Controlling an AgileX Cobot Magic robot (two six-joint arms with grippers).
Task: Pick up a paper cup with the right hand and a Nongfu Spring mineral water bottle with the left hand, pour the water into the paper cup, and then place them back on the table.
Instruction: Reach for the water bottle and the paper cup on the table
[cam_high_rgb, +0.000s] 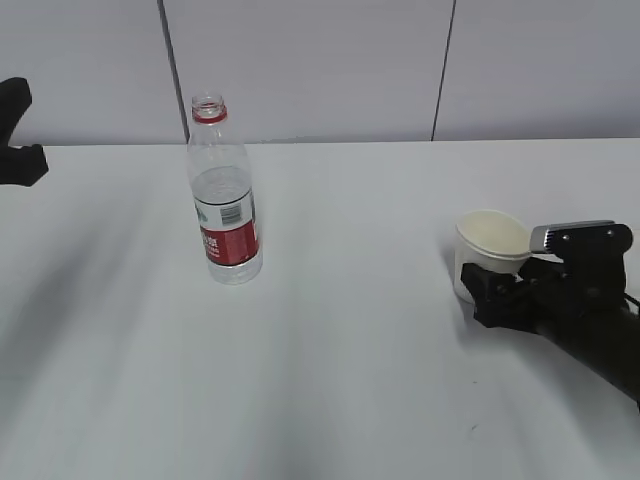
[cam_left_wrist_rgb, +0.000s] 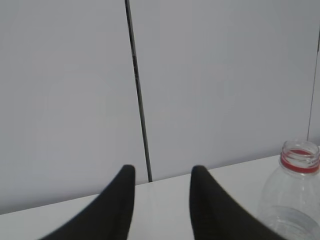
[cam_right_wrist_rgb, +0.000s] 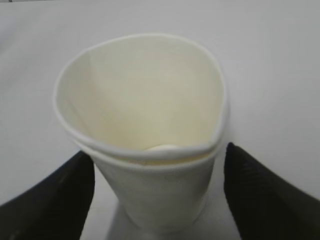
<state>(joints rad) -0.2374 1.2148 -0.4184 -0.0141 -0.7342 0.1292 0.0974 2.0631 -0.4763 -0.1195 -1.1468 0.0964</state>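
Although its fingertips are cut off low in the wrist view, the right hand (cam_right_wrist_rgb: 157, 175) pinches the paper cup (cam_right_wrist_rgb: 145, 125), denting its rim, near the table (cam_high_rgb: 350, 380)'s right edge. Across open tabletop, the left hand (cam_left_wrist_rgb: 162, 200) hangs spread and empty; the Nongfu Spring mineral water bottle (cam_high_rgb: 224, 195) stands just right of it.

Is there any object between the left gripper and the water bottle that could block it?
Nothing visible does. The left hand sits at the far left edge of the table, and only bare tabletop lies between it and the Nongfu Spring mineral water bottle. The paper cup stands far off on the right.
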